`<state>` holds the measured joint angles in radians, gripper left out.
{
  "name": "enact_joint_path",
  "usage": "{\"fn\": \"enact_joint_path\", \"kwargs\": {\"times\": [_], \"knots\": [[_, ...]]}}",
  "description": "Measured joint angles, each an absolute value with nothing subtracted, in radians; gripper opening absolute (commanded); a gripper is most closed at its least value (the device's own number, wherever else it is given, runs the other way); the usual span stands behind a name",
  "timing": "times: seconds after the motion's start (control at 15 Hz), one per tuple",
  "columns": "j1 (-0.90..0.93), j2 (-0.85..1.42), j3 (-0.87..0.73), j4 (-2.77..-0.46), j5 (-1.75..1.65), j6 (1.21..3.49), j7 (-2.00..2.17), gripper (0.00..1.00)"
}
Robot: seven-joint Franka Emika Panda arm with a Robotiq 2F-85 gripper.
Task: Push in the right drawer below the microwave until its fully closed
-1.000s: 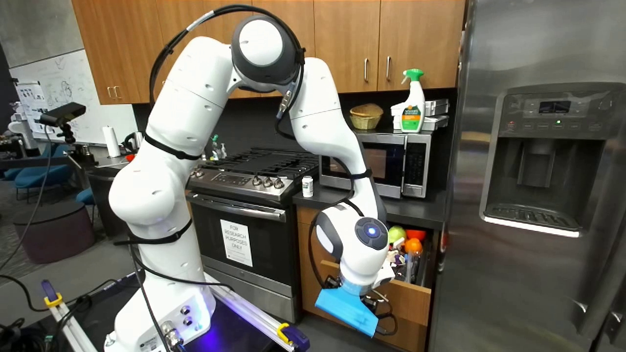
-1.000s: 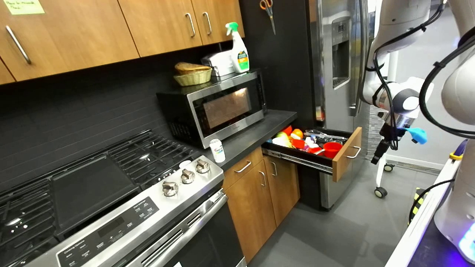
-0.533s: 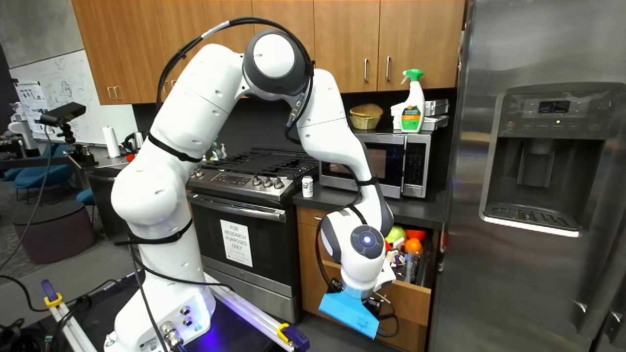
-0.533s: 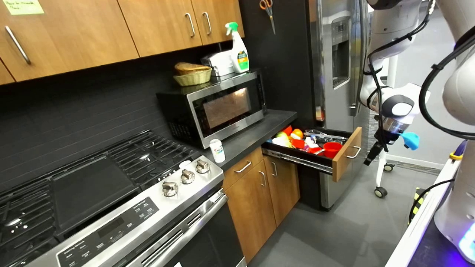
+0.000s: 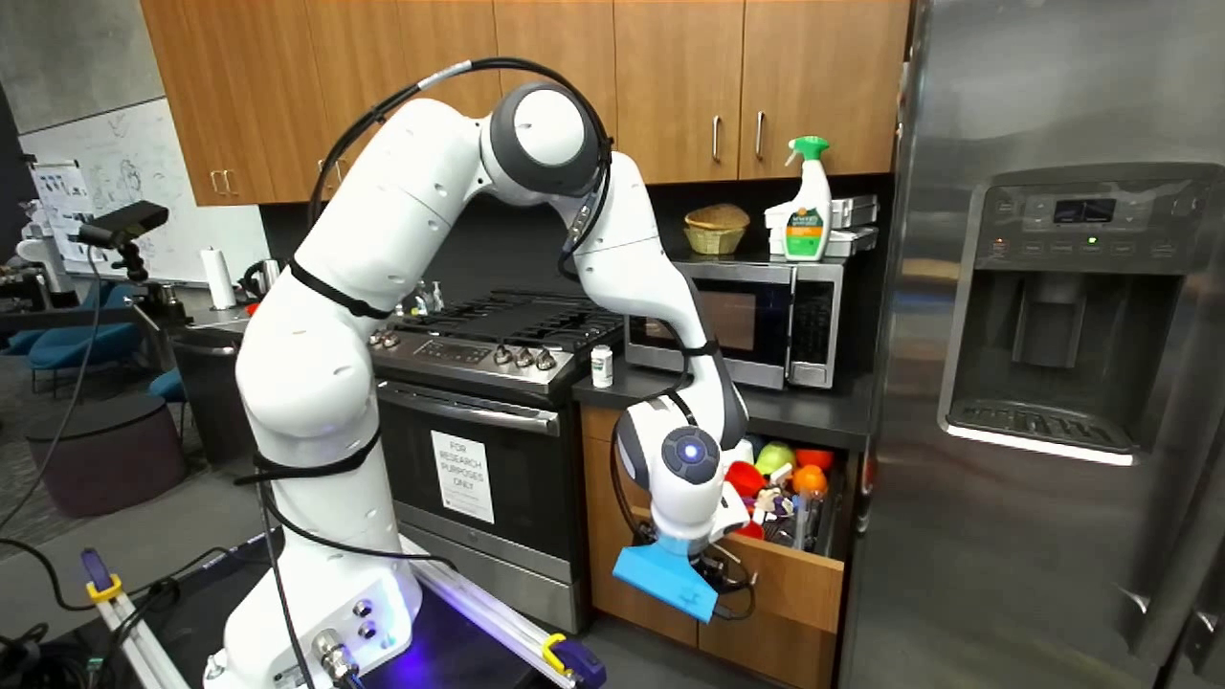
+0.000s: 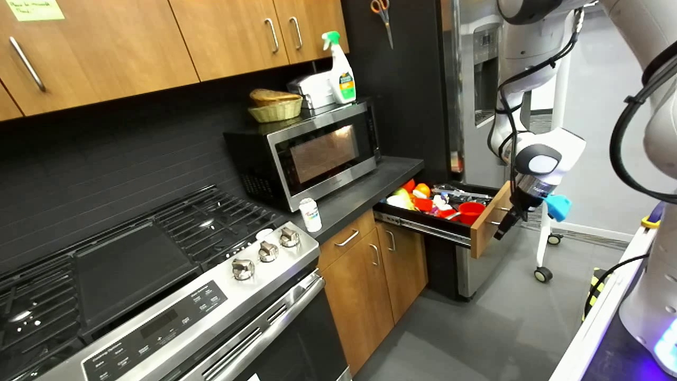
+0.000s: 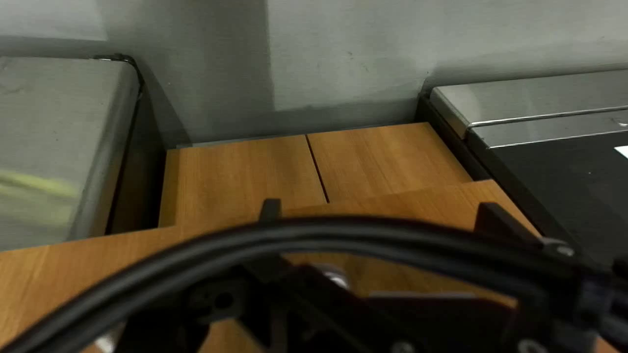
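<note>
Where the white arm (image 5: 373, 220) bends down toward the cabinets (image 6: 359, 288), the gripper (image 7: 382, 211) is at the right drawer (image 6: 482, 233), touching its honey-brown front (image 7: 59, 269) or just before it; I cannot tell which. Its fingers (image 7: 269, 210) are apart in the wrist view, with black cables (image 7: 343, 233) bowed across them, while in an exterior view a blue flap (image 5: 667, 579) and the arm itself hide the fingertips.

The drawer is pulled out under the counter (image 6: 394, 172), below the microwave (image 6: 322, 159) and beside the fridge (image 5: 1053, 555), its front facing away from the cabinets. That front's long axis runs sideways, roughly along the counter edge and across the way the drawer comes out. An exterior view gives the metal runner (image 6: 423, 229) along the drawer's side, which the wrist view does not take in; both exterior views show a round orange item (image 5: 811, 480) among red things (image 5: 745, 478) inside.

Beyond, on the counter, a white can (image 6: 310, 215) stands upright near the microwave. In an exterior view the microwave's control panel (image 5: 813, 316) is fully in sight. On its top are a spray bottle (image 6: 344, 74) and a basket (image 6: 277, 110); wooden cupboards (image 6: 106, 47) hang above, and an exterior view adds scissors (image 6: 388, 32) hanging on a dark upright surface (image 6: 402, 95).
</note>
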<state>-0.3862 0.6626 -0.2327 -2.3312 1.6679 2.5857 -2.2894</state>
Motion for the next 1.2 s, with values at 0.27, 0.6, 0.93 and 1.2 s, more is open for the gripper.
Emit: {"fn": "enact_joint_path", "kwargs": {"times": [0.27,0.6,0.93,1.2], "knots": [[-0.333,0.680,-0.248,-2.308,1.752,2.584,-2.289,1.00],[-0.296,0.715,-0.266,-2.260,1.831,2.581,-2.287,1.00],[-0.273,0.753,-0.273,-2.194,1.858,2.577,-2.244,1.00],[-0.238,0.763,-0.273,-2.157,1.905,2.578,-2.221,1.00]]}}
